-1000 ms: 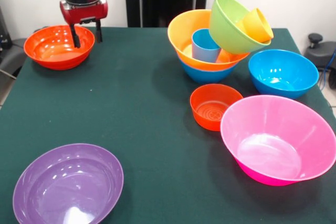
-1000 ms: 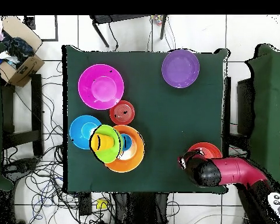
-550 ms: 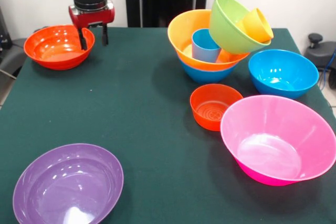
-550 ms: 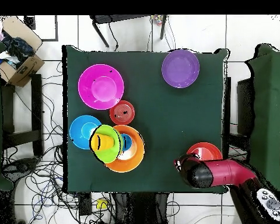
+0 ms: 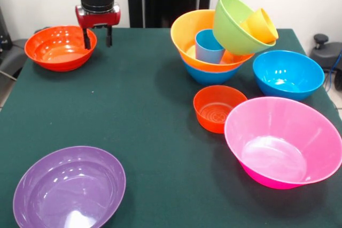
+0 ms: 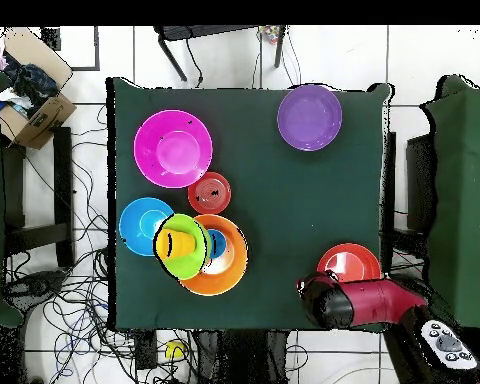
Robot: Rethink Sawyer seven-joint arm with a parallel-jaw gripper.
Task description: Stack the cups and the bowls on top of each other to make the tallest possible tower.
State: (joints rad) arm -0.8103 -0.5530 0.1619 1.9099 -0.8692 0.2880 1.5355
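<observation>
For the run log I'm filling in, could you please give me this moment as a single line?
gripper: open, empty, beside red-orange bowl | tower: orange bowl, light blue cup inside, tilted green bowl holding orange cup | loose: purple, pink, blue, small red-orange bowls

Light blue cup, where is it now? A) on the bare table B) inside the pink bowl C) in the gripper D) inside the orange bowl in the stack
D: the light blue cup stands inside the orange bowl of the tower, beside the tilted green bowl; the gripper is open and empty.
</observation>
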